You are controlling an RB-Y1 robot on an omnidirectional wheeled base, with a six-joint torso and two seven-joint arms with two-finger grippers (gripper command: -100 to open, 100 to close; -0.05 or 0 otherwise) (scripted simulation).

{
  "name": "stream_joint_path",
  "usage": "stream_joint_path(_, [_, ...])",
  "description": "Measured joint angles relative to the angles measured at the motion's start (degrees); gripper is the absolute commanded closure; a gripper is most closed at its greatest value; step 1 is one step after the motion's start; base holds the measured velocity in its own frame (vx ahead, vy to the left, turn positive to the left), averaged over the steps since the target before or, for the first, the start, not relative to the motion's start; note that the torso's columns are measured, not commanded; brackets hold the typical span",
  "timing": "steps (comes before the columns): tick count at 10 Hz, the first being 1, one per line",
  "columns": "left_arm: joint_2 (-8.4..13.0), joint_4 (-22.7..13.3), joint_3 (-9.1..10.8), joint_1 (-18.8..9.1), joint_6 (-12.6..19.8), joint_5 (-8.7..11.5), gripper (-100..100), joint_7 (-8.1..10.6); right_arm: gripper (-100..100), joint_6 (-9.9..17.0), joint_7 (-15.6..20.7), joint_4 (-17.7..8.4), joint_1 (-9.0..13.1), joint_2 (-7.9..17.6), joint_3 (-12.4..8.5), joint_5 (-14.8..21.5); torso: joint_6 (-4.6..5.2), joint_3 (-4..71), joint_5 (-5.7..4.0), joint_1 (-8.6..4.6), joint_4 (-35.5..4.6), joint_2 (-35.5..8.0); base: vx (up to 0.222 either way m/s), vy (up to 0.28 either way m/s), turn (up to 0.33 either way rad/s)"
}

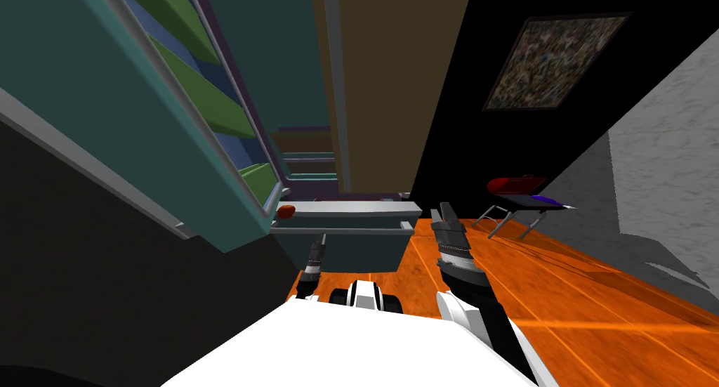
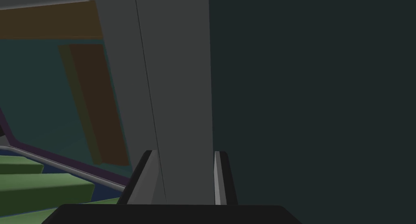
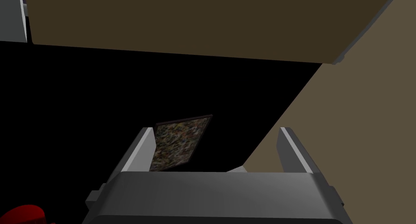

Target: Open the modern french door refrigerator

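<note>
Head view: orange floor (image 1: 576, 298) below open teal refrigerator (image 1: 91, 81).

The refrigerator (image 1: 330, 88) stands at our twelve o'clock, its left door (image 1: 105, 102) swung out toward ten o'clock with shelves (image 1: 225, 123) on its inner side. Below, its drawer (image 1: 351, 249) juts toward us, a small item (image 1: 286, 211) on its rim nearest that door. Our left gripper (image 2: 183, 152) clasps a bar (image 2: 178, 71) by the drawer; our right gripper (image 1: 446, 211) hangs at one o'clock. At two o'clock a stand (image 1: 523, 201) bears an object (image 1: 512, 185), a picture (image 1: 555, 60) beyond it.
</note>
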State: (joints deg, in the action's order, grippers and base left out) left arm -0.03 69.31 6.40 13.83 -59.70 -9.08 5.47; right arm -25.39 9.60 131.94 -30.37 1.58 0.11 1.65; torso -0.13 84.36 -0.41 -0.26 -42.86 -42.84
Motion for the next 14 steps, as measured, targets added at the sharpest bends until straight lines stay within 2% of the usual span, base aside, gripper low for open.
stream_joint_path(3, [-0.4,-0.1,0.13,0.0,0.3,-0.4,100,-0.06,0,0.0,0.0,0.0,0.0,0.0,0.0,0.0,0.02,0.0,0.10,0.02,0.2,0.1,-0.047,-0.008,0.009])
stream_joint_path(6, [-0.5,1.9,-0.02,1.6,0.3,-1.0,100,0.68,0,0.0,0.0,0.0,0.0,0.0,0.0,0.0,-0.03,-0.2,0.11,-0.03,0.1,-0.3,-0.173,-0.015,0.025])
stream_joint_path(8, [-0.6,1.8,-0.23,2.4,0.3,-1.3,100,0.98,0,0.0,0.0,0.0,0.0,0.0,0.0,0.0,0.00,0.0,0.02,0.03,0.0,0.1,-0.067,-0.007,0.073])
stream_joint_path(10, [-0.9,3.6,-1.97,5.3,-0.2,-2.5,100,1.65,0,0.0,0.0,0.0,0.0,0.0,0.0,0.0,-0.07,0.2,0.06,0.11,0.1,0.3,-0.034,-0.005,0.179])
stream_joint_path(12, [-0.7,4.5,-3.06,7.2,-1.8,-3.3,100,2.29,0,0.0,0.0,0.0,0.0,0.0,0.0,0.0,-0.03,0.1,0.08,0.16,0.1,0.1,-0.016,0.004,0.076])
stream_joint_path(14, [-0.5,5.9,-3.81,8.6,-2.0,-3.8,100,2.85,0,0.0,0.0,0.0,0.0,0.0,0.0,0.0,-0.07,0.0,0.02,0.14,0.0,0.0,-0.012,-0.001,0.102])
